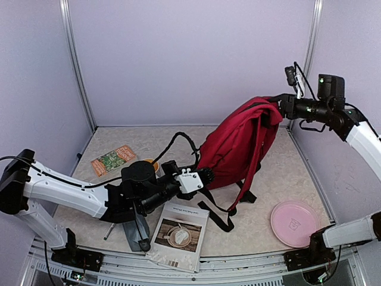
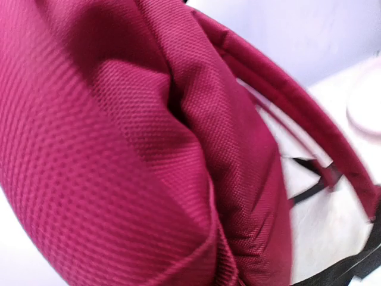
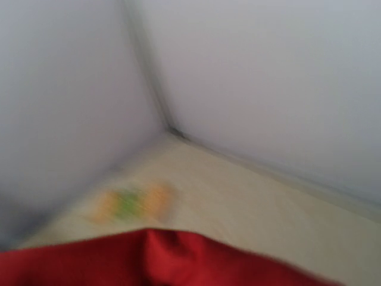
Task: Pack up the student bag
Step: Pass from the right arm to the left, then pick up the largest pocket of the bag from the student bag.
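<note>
The student bag (image 1: 238,146) is a dark red backpack, tilted up on the table with its top raised to the right. My right gripper (image 1: 278,106) is at that raised top edge. The right wrist view is blurred and shows only red fabric (image 3: 178,262) along the bottom, so its jaws are hidden. My left gripper (image 1: 207,175) is pressed against the bag's lower left side. Red weave (image 2: 119,149) fills the left wrist view, with folds pinching together at the bottom centre where its fingers are hidden; it is shut on the fabric. Black straps (image 1: 223,217) trail onto the table.
A pink plate (image 1: 293,223) lies at the front right. A white packet with a coffee picture (image 1: 178,233) lies at the front centre, with a grey pouch (image 1: 138,233) beside it under the left arm. An orange-green booklet (image 1: 112,159) lies at the left.
</note>
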Robot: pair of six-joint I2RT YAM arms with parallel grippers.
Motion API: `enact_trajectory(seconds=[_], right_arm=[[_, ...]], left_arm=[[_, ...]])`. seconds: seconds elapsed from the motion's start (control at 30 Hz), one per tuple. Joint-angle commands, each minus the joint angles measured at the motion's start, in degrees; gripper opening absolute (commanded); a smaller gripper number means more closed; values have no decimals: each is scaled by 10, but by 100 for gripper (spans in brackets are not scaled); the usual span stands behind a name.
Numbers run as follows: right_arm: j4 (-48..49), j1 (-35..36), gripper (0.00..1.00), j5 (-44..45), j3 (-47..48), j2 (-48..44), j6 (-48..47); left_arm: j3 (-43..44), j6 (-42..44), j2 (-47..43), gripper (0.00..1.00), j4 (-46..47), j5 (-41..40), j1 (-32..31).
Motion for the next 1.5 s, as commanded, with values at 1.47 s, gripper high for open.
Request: enact_trajectory(seconds=[1.47], right_arm=[[-15,98,75,-32,-279,-118,104]], left_arm=[[208,15,128,0,-315,-78,20]])
